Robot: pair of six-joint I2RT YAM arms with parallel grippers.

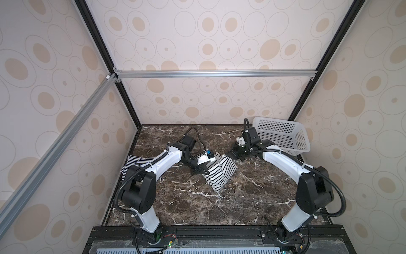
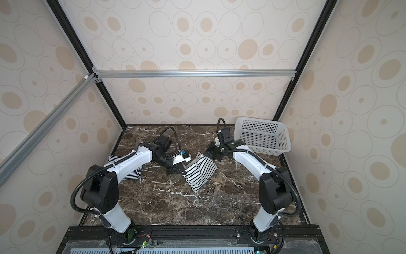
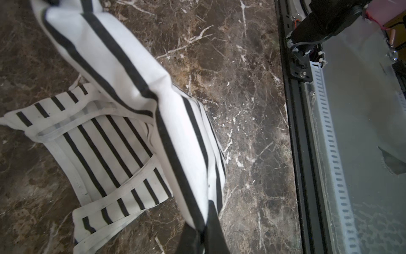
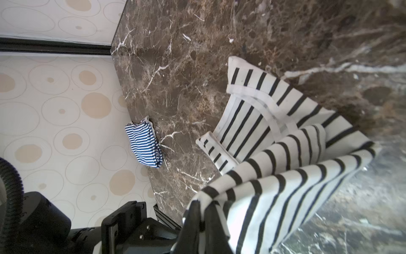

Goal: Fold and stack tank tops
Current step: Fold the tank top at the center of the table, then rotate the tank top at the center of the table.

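Both the left tool (image 3: 202, 237) and right tool (image 4: 202, 220) are clamped on the wide-striped tank top (image 1: 222, 173). At left, the narrow-striped tank top (image 1: 134, 162) is half hidden by the left arm (image 1: 167, 159).

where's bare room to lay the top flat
Bare: the table between the arm bases, this side of the wide-stripe top; the far strip left of the basket. Crowded: the middle, where the left end effector and right end effector grip that top; the left edge holds the narrow-stripe top.
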